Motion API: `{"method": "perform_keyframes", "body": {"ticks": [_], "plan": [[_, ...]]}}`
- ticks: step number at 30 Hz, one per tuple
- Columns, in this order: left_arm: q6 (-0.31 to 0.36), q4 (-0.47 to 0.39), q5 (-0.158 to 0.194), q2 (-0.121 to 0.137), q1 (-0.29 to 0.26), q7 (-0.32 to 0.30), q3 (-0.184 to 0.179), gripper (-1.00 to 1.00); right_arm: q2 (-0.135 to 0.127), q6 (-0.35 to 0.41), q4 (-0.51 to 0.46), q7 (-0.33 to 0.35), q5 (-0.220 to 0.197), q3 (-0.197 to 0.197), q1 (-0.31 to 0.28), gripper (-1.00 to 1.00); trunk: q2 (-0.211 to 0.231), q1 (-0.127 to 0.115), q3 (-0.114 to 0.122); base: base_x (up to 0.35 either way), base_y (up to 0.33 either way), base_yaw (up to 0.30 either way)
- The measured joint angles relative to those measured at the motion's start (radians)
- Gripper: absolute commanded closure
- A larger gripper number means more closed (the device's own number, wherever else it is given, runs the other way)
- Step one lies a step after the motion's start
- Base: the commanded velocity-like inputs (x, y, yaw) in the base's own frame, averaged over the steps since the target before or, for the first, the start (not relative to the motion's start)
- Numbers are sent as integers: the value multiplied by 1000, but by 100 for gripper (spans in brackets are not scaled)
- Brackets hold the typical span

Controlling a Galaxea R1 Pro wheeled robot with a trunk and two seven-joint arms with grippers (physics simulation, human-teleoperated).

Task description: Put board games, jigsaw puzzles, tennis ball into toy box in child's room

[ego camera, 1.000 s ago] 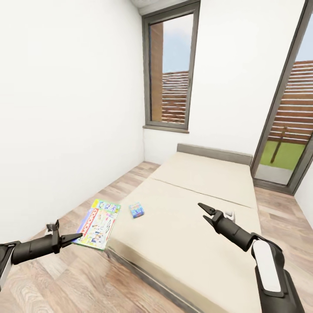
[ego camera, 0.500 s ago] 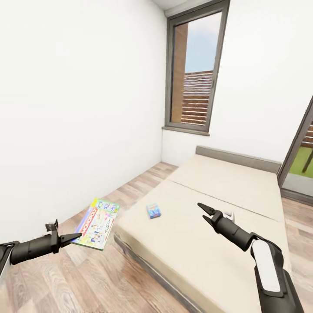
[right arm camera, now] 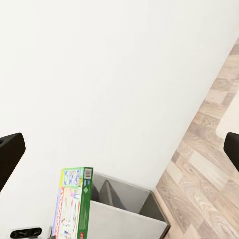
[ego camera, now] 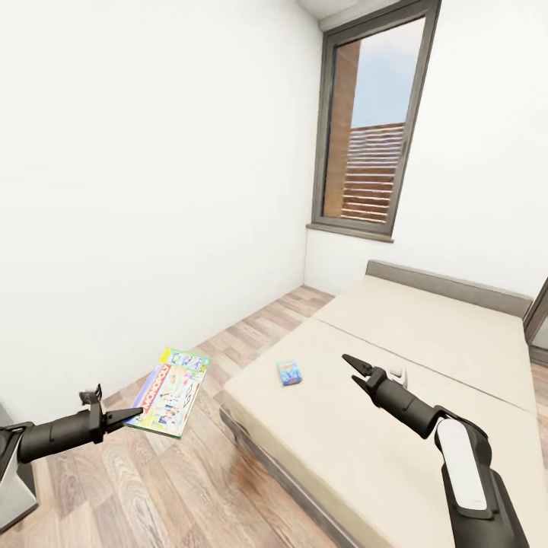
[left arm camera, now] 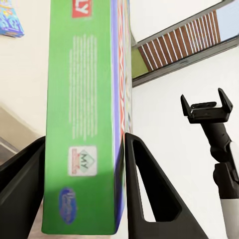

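Note:
My left gripper (ego camera: 125, 416) is shut on the edge of the white-blue-green Monopoly board game (ego camera: 171, 391), held low over the wood floor left of the bed. In the left wrist view its green side (left arm camera: 82, 124) sits clamped between both fingers. A small light-blue board game (ego camera: 288, 371) lies on the beige bed near its front corner, and its corner (left arm camera: 10, 20) appears in the left wrist view. My right gripper (ego camera: 353, 366) hangs open over the bed, nothing between its fingers (right arm camera: 10, 154). The right wrist view looks across to the Monopoly game (right arm camera: 74, 204).
The beige bed (ego camera: 426, 358) covers the right half of the view, with a tall window (ego camera: 373, 129) behind it. A white wall (ego camera: 152, 190) runs along the left. A light-grey boxy piece of furniture (ego camera: 11, 487) sits at my near left, also visible as (right arm camera: 124, 216); I cannot tell what it is.
The whole view has swung to the left, so bed and window sit further right. A grey furniture corner has entered at the bottom left. Both grippers keep their pose and the Monopoly game stays held.

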Motion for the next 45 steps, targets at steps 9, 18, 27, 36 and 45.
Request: {"method": "perform_keyframes", "body": {"ticks": [9,18,27,36,45], "plan": [[0,0,-1,-1,0,0,-1,100,0,-2,0,-1,1,1,0,-100,63,-35,28,0,0,3],[0,0,-1,-3,0,0,-3,100,0,-9,0,1,-1,1,0,-100,126,-69,56,0,0,0],[0,0,-1,-2,0,0,-3,100,0,-27,22,6,0,1,0,-100,189,-104,85,0,0,0],[0,0,-1,-1,0,0,-1,100,1,-39,26,6,1,2,0,-100,252,-138,113,0,0,0],[0,0,0,-2,0,0,-1,100,2,-41,28,7,1,3,0,-100,315,-173,141,0,0,13]]}}
